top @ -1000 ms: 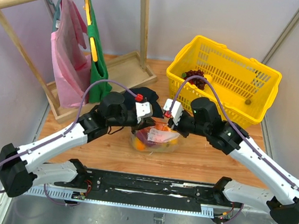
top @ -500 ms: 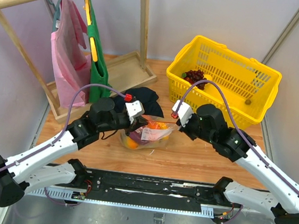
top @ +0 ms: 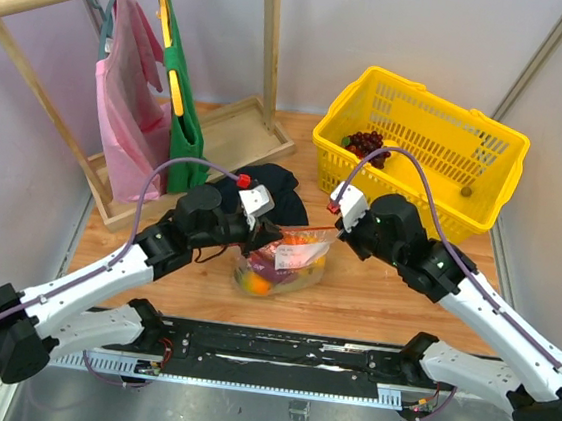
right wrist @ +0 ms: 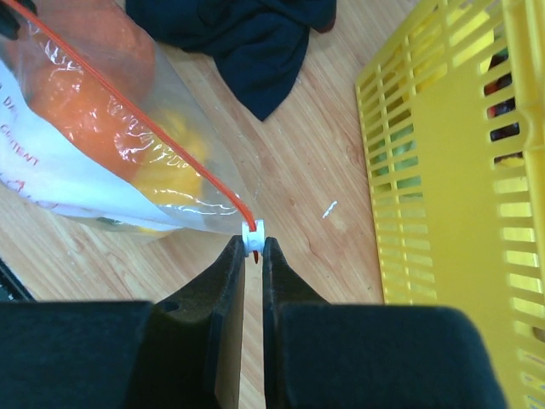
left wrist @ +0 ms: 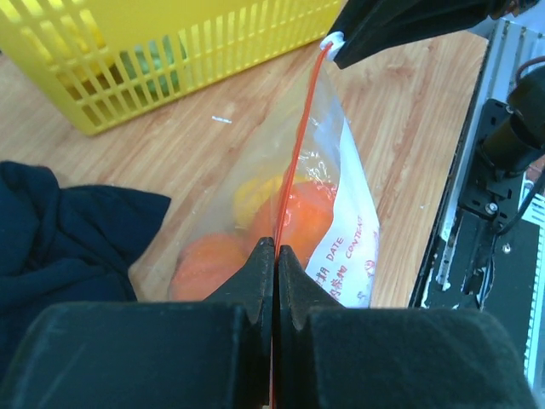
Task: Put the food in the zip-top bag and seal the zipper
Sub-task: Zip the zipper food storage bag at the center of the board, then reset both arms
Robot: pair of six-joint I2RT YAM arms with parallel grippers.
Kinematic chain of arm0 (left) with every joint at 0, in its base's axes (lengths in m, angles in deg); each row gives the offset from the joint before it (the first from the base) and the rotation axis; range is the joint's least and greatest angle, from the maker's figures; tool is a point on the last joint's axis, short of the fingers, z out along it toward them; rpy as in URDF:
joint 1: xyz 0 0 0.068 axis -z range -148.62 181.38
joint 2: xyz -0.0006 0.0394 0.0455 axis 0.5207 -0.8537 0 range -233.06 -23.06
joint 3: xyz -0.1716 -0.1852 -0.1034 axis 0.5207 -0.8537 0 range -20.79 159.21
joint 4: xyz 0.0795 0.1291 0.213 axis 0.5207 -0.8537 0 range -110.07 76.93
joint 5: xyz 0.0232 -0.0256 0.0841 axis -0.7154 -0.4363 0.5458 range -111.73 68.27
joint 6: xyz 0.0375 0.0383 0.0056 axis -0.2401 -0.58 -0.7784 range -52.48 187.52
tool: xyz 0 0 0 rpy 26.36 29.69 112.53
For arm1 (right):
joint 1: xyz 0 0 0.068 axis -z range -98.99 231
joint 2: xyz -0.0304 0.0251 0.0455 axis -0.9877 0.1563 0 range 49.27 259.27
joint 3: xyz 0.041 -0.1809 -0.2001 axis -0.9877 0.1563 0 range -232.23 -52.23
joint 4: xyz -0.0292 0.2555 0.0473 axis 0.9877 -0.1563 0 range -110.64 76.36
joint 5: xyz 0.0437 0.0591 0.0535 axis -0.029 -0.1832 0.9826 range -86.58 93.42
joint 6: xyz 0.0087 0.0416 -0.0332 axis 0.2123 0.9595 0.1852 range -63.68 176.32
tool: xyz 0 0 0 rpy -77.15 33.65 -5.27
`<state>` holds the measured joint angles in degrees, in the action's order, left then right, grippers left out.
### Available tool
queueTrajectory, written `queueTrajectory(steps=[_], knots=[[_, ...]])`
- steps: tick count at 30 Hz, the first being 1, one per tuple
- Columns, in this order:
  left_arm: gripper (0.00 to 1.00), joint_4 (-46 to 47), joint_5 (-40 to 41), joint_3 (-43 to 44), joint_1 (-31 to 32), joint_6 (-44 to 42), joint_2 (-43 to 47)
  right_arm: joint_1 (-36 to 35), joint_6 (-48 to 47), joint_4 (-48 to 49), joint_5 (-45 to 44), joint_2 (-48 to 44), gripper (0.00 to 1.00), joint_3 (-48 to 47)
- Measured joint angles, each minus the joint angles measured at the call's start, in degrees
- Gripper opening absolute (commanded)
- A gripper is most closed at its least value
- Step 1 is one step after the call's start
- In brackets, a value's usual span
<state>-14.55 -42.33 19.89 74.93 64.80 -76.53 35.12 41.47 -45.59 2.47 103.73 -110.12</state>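
Zip-top bag (top: 282,260) taut, food (left wrist: 298,223) inside.
Left fingers (left wrist: 252,277) clamp the zipper (left wrist: 300,141); right fingers (right wrist: 225,285) pinch its white slider (right wrist: 252,229).

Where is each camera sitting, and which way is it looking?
Top external: high above and behind the arms, looking down at the table; both arms show, with the zip-top bag between them.
Left wrist: on the left arm, looking along the left gripper, shut on the zipper, toward the yellow basket.
Right wrist: on the right arm, looking past the right gripper, pinching the white slider, toward the dark cloth.
Shared: both wrist views show the bag of food, zipper, cloth and basket.
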Motion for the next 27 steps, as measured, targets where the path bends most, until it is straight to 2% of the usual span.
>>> queueTrajectory(steps=[2,4,7,10,13,16,18,22,27], knots=[[0.0,1.22,0.72,-0.22,-0.02,1.68,-2.36,0.59,0.87,1.95,-1.81,1.53,0.03,1.22],[0.0,2.23,2.49,-0.22,-0.11,3.21,-4.76,0.92,1.4,3.21,-3.04,2.82,0.14,1.92],[0.01,3.41,6.69,-0.22,-0.31,5.95,-7.65,1.33,2.43,6.1,-5.33,6.08,0.25,2.56],[0.08,4.39,11.63,-0.22,-0.35,8.2,-8.85,2.08,3.67,8.24,-7.82,8.26,0.58,2.56],[0.16,4.48,15.98,-0.31,-0.35,9.9,-9.68,2.4,5.4,9.18,-11.47,8.13,0.74,2.56],[0.25,5.05,19.08,-1.49,-0.57,11.89,-10.03,2.43,6.71,9.49,-15.54,5.62,0.83,2.67],[0.36,5.31,20.59,-2.4,-0.66,13.33,-10.01,2.43,7.56,9.57,-17.7,2.12,0.88,3.3],[0.54,4.61,22.51,-3.5,-0.68,16.22,-8.17,2.45,8.9,9.27,-23.61,-8.5,0.99,4.81],[0.7,1.55,23.43,-3.52,-0.66,19.19,-1.03,2.45,9.46,8.0,-29.88,-19.41,0.98,4.87]])
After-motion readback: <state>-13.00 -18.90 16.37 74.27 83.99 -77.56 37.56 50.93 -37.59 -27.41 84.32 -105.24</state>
